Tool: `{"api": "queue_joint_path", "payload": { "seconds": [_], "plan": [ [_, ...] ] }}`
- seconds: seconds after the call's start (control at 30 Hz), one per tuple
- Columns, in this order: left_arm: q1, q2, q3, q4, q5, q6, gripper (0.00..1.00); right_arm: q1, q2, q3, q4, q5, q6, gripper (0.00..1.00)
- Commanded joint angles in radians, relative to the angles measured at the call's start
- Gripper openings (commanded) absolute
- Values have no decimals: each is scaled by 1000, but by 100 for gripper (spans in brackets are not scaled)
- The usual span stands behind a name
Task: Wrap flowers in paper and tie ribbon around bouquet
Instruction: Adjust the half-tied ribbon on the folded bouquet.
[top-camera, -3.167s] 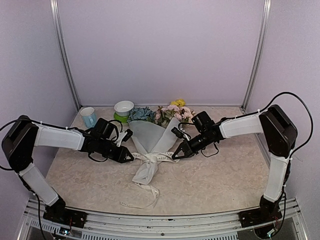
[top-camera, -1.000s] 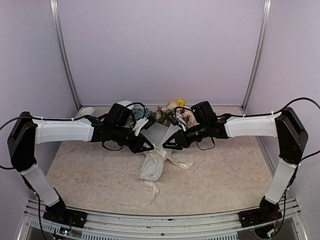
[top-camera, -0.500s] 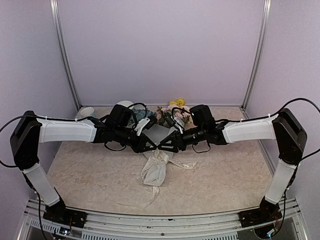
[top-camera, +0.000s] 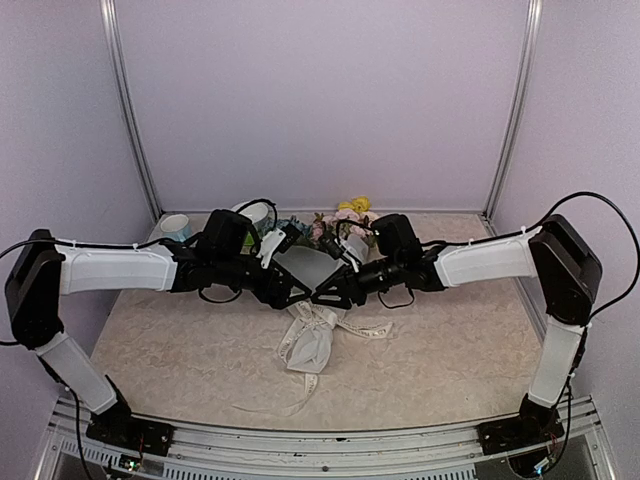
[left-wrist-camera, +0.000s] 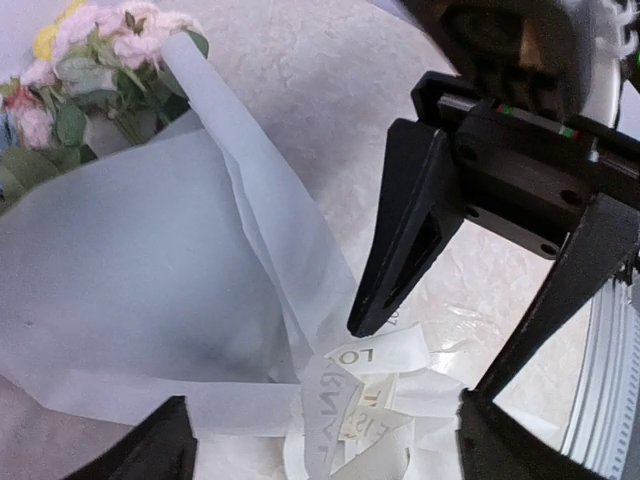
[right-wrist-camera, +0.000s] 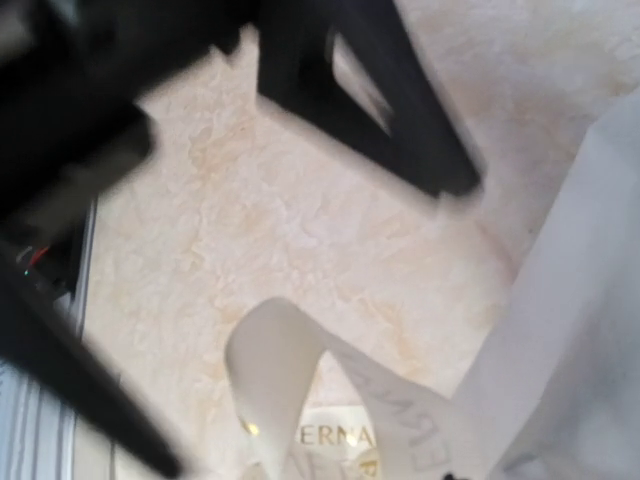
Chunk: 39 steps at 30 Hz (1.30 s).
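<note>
Both sets of jaws stand apart: left gripper (left-wrist-camera: 320, 425) wide, right gripper (left-wrist-camera: 422, 355) opposite it. Cream, dark-lettered ribbon (left-wrist-camera: 365, 395) sits bunched beneath both, against frosted paper (left-wrist-camera: 150, 270). Flowers (left-wrist-camera: 90, 60) are cropped beyond; the knot is unclear.

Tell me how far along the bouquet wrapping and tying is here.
Done: the paper is wrapped in a cone around the flowers. In hand: the ribbon lies bunched in loose loops at the cone's narrow end, with the left gripper and right gripper over it, jaws open. Left: pulling it into a tight knot.
</note>
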Motion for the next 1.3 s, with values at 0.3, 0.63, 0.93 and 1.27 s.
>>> {"api": "queue_joint_path", "payload": {
  "seconds": [0.3,0.63,0.93,1.27],
  "plan": [
    [50,-204,-233,124,-117,-165,99,73,25,134,-150,154,-120,58],
    [-35,-127,-457,291,-93,-296,75,105,153,286,-302,170,-196,67],
    [-76,80,-417,370,36,-290,56,111,148,289,-323,199,-185,5],
    [-66,151,-401,333,97,-299,0,57,49,190,-222,149,-62,0]
  ]
}}
